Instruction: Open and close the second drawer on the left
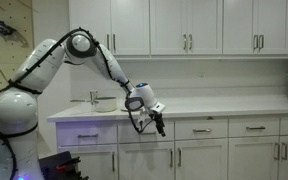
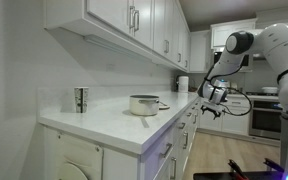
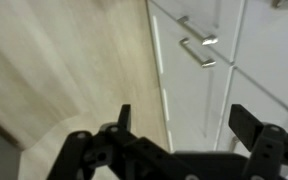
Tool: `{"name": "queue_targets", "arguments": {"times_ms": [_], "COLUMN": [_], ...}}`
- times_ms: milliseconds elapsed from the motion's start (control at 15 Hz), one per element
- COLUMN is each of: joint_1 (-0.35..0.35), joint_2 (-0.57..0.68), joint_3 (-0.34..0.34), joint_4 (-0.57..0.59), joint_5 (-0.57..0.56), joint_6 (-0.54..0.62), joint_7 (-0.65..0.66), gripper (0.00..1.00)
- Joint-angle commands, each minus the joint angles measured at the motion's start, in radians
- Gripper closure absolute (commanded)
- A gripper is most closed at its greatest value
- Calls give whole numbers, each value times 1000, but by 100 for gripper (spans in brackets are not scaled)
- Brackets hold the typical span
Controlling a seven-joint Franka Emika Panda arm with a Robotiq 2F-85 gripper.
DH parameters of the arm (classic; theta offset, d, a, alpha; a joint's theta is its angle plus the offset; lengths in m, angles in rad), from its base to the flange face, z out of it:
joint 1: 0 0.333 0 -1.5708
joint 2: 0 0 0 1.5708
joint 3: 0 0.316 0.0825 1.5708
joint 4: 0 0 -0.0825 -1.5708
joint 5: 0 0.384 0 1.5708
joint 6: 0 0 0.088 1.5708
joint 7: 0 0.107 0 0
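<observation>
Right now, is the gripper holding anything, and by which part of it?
Nothing is held. In the wrist view the jaws of the gripper stand wide apart, with only wooden floor and white cabinet fronts showing between them.

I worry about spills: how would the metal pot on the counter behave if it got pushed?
The metal pot looks squat and wide, so it would probably slide rather than tip. The white counter seems smooth, so it would likely offer little friction. Being metal, the pot is probably rigid, not fragile.

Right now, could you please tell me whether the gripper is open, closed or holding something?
Gripper: open, jaws spread wide with nothing between them.
</observation>
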Motion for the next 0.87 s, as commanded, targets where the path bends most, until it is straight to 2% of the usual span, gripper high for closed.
{"name": "queue_targets", "arguments": {"times_ms": [0,67,133,333,800], "joint_1": [114,-13,-9,-66,-61], "joint_2": [-9,-16,-17,-14,-13], "joint_3": [-279,-102,-140,-76,-64], "joint_4": [-23,-28,-26,-24,-24], "joint_5": [-288,-293,-345,-353,-352], "joint_6": [-111,-27,-43,-35,-33], "joint_7": [236,216,250,239,239], "gripper": [0,0,0,0,0]}}
